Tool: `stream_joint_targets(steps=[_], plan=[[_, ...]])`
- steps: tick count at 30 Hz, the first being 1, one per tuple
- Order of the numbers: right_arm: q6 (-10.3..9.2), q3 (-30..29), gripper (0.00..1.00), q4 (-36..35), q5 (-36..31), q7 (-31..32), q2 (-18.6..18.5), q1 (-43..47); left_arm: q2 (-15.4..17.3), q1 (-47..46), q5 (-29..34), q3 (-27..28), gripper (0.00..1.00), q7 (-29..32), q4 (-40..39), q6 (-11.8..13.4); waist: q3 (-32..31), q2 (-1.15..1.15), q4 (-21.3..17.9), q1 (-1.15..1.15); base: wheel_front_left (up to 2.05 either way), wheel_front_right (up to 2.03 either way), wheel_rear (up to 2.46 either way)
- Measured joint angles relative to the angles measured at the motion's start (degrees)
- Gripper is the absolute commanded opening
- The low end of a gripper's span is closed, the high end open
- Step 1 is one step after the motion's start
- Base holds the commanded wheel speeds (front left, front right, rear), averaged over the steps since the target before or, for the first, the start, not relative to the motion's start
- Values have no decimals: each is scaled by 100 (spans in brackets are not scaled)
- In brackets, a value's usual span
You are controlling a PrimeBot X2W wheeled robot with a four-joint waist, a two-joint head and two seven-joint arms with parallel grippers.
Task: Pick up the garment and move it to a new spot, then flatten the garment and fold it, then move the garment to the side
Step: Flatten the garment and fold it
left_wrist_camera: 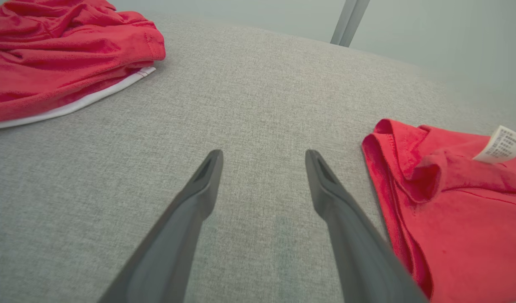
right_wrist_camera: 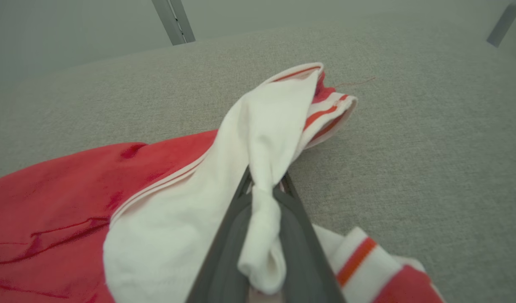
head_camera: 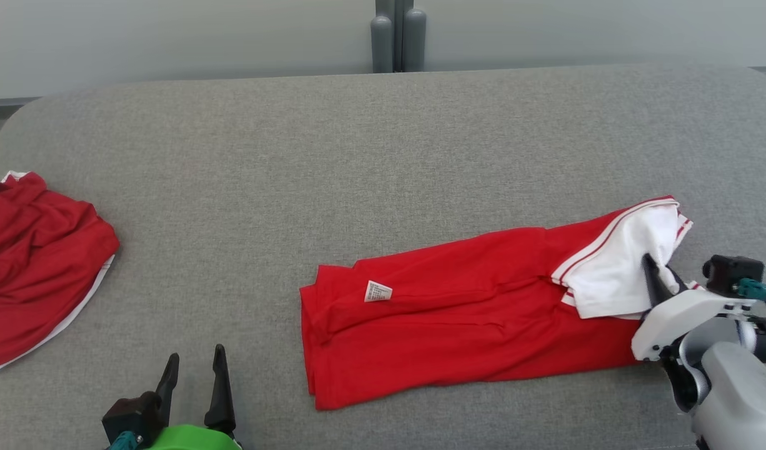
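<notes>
**Grey bench, right gripper clamped on the garment's white end**

Grey cloth is covering the whole bench (head_camera: 383,137), with a pale wall running behind its far edge. I am watching the red garment (head_camera: 458,312) lying as a long rumpled band close to the near edge. It is stretching from about the middle toward the right edge, with its care label (head_camera: 378,291) showing at the left end. My right gripper (head_camera: 655,281) is pinching a bunched fold of the white panel (head_camera: 620,269) at the right end. In the right wrist view the cloth is being squeezed between the closed fingers (right_wrist_camera: 226,244). My left gripper (head_camera: 192,369) is hovering with its fingers apart over bare bench by the near edge, holding nothing, near the garment's left end. A second red garment (head_camera: 39,262) is sitting crumpled at the left edge. I am judging the task as well along. A hold is taken, but the rest of the folding and the setting aside seem left to do.
</notes>
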Motion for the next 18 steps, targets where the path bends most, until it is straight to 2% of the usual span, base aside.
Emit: stream_joint_targets(steps=[4,11,18], plan=[[-2,398,0,-715,-214,-1,204,230,-1,13,-2,-41,100,0,15,-1,-59,0,-111,0,0,0,0],[-3,1603,0,-1707,-179,102,521,454,-1,8,-23,-236,100,0,63,-10,-173,0,-179,0,0,0,0],[-4,2376,0,-2025,-69,417,721,386,-3,-1,-83,-416,100,0,123,-13,-177,0,106,0,0,0,0]])
